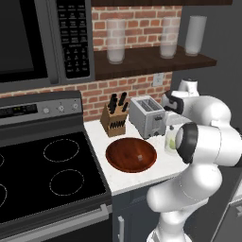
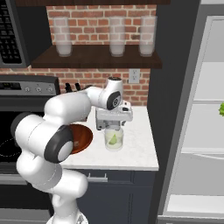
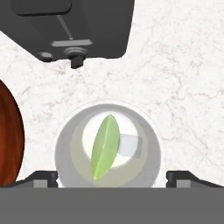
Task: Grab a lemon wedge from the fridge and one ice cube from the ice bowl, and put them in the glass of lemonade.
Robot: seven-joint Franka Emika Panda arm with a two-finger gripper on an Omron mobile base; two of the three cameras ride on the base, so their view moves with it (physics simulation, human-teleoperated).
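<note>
The glass of lemonade (image 2: 113, 139) stands on the white counter, right of the ice bowl (image 1: 131, 154). A yellow-green lemon wedge (image 3: 105, 146) lies inside the glass (image 3: 107, 148), with a pale ice cube (image 3: 130, 145) beside it in the liquid. My gripper (image 2: 113, 127) hangs straight above the glass rim, open and empty, its fingertips (image 3: 43, 177) spread wider than the glass. Another small ice cube (image 1: 140, 156) rests in the bowl. The fridge (image 2: 205, 148) stands open at the right, showing white shelves.
A toaster (image 1: 147, 116) and a knife block (image 1: 113, 120) stand behind the bowl against the brick wall. The black stove (image 1: 42, 175) is at the left. Tall frosted glasses (image 1: 116, 40) sit on the shelf above. A leafy green bunch (image 2: 222, 108) shows in the fridge.
</note>
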